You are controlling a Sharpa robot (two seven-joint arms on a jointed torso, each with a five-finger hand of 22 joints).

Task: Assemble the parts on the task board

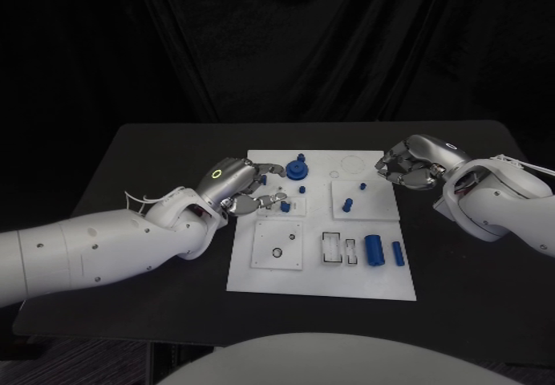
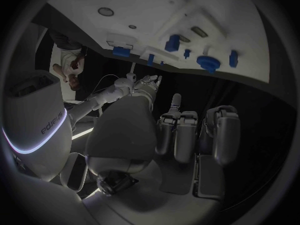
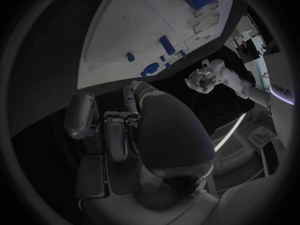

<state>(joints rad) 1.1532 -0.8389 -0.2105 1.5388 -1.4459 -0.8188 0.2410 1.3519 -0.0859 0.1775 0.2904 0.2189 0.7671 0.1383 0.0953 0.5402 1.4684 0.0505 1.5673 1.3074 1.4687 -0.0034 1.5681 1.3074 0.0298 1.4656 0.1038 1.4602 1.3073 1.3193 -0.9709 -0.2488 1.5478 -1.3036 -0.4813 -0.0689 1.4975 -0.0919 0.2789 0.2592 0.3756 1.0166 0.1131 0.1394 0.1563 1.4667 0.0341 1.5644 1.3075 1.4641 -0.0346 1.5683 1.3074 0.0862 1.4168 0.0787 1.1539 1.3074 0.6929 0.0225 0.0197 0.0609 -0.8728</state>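
Black table (image 1: 151, 160), task board (image 1: 318, 277) long axis running away from robot, left hand (image 1: 237, 188) and right hand (image 1: 411, 164) fingers seemingly curled, empty

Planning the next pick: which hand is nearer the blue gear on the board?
Left. The left hand sits at the board's left edge, just beside the blue gear. The right hand is off the board's far right corner, clearly farther away.

A black table (image 1: 151, 160) stands before black curtains (image 1: 277, 56); its surface is matte.
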